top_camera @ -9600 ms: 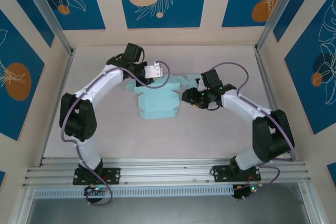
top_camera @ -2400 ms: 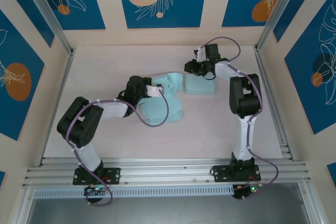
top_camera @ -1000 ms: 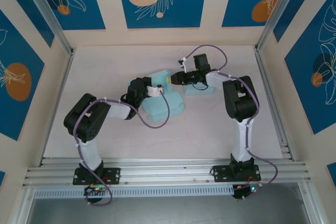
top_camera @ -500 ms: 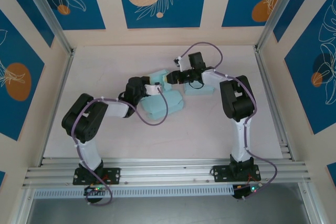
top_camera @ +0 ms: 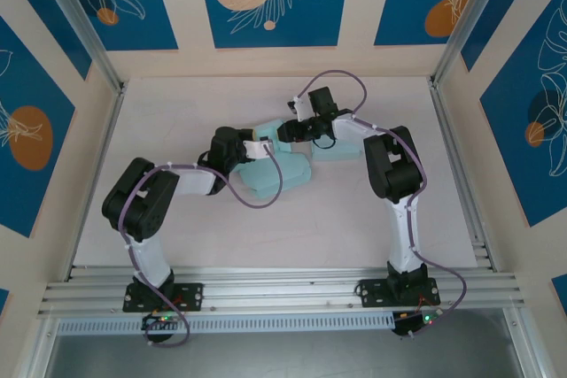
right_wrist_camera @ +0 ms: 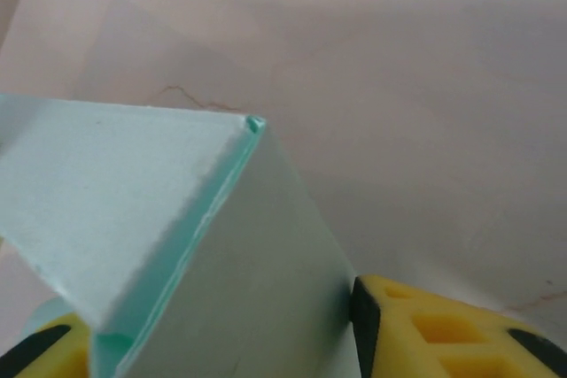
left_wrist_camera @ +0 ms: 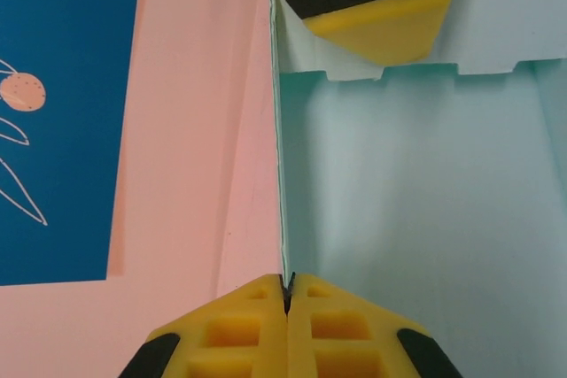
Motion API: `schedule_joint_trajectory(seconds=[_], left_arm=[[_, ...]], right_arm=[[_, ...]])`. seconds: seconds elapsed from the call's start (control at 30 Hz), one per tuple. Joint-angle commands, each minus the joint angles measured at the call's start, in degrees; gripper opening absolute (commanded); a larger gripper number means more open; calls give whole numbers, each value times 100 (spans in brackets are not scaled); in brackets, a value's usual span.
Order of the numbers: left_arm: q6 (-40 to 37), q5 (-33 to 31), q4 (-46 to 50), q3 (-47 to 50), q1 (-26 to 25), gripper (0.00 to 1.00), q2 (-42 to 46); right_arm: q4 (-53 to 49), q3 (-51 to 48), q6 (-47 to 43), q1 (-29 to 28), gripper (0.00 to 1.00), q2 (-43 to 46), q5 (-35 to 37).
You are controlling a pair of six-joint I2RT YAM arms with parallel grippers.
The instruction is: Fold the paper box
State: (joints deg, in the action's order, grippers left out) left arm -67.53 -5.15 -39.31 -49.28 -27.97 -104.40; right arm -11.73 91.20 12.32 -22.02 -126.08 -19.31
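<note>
Top cam: the paper box [top_camera: 279,170] has its far edge showing between both grippers. The left gripper [top_camera: 259,150] and right gripper [top_camera: 285,133] are too small there to read the jaw gap. The pale sheet [top_camera: 335,153] right of the box sits partly under the right arm.

Left wrist cam: the box runs off the top, right and bottom edges. The left fingers [left_wrist_camera: 230,338] are cropped at the bottom, and the box's sheet edge vanishes into their seam. The right finger [left_wrist_camera: 381,15] at the box's flap is cropped at the top.

Right wrist cam: the box is soft-focus and cropped at the left and bottom. The yellow fingers [right_wrist_camera: 434,329] beside it are cropped at the bottom, so pad contact can't be told.
</note>
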Motion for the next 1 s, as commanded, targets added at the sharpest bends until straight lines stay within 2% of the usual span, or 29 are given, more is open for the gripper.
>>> schedule_joint_trajectory(seconds=[0.0, 0.07, 0.17, 0.23, 0.4, 0.47, 0.53, 0.57, 0.73, 0.8, 0.83, 0.97], left_arm=[[264, 456, 525, -52, 47, 0, 42], [355, 492, 534, -65, 49, 0, 73], [607, 515, 530, -78, 47, 1, 166], [851, 508, 516, -91, 48, 8, 257], [2019, 279, 688, -231, 64, 56, 857], [2572, 229, 851, -239, 64, 80, 1227], [3221, 111, 1158, -270, 64, 97, 1653], [3598, 9, 1329, -275, 68, 100, 1910], [5961, -686, 2369, -261, 115, 100, 2999], [6978, -782, 2959, -286, 213, 100, 3323], [7442, -766, 3267, -326, 289, 100, 3408], [8698, 307, 4020, -323, 754, 100, 3553]], right_arm=[[-348, 169, 95, -70, 34, -102, 670], [-381, 156, 146, -146, 27, -81, 1018], [-409, 99, 169, -308, 11, 1, 1752], [-339, -37, 132, -443, 0, 126, 2260], [176, -733, 24, -728, 0, 644, 3056], [319, -984, 14, -797, 0, 883, 3233], [364, -1171, 60, -845, 0, 1117, 3393], [381, -1264, 86, -880, 0, 1227, 3481], [780, -1921, 241, -1194, 0, 1878, 4189], [930, -2146, 303, -1338, 0, 2099, 4512], [1019, -2247, 302, -1401, 0, 2200, 4636], [1362, -2713, 502, -1621, 0, 2599, 4864]])
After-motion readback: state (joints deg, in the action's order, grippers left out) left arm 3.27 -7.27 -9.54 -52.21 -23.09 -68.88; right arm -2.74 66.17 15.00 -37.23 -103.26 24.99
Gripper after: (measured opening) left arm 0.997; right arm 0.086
